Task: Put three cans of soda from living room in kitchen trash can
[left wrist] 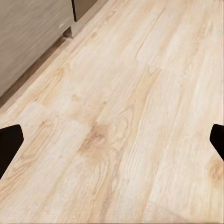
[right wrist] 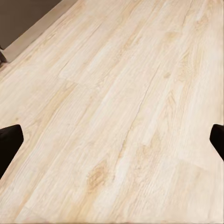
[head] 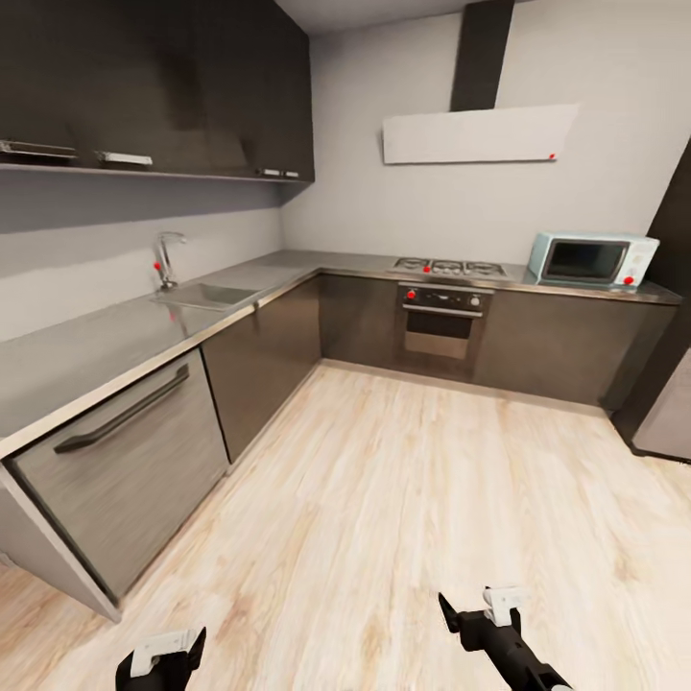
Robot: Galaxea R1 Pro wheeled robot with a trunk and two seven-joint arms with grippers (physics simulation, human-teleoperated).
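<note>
1. Both pincers hang low over the pale wood floor (head: 403,499) with nothing held: the left gripper (head: 163,657) and the right gripper (head: 477,614) each have their fingers spread wide. In each wrist view two dark fingertips (left wrist: 9,144) (right wrist: 9,142) sit at opposite edges of the picture with bare planks between them.
2. Of the task's things, the kitchen (head: 345,288) is what lies ahead; its L-shaped steel worktop (head: 86,355) runs along the left wall, turns at the far corner and goes on along the back wall.
3. Dark upper cabinets (head: 154,86) hang above the left run of the worktop.
4. Dark lower cabinets (head: 264,360) stand under the worktop on both runs.
5. A steel dishwasher front (head: 125,470) with a long dark handle sits under the near left end of the worktop.
6. A white hood (head: 475,134) is fixed to the back wall under a dark flue.
7. An oven (head: 443,321) sits below the back run of the worktop.
8. A pale blue microwave (head: 592,259) stands near the right end of the back run.
9. A sink (head: 206,296) is let into the left run, towards the far corner.
10. A hob (head: 451,268) lies on the back run above the oven.
11. A chrome tap (head: 168,257) stands upright at the sink's wall edge.
</note>
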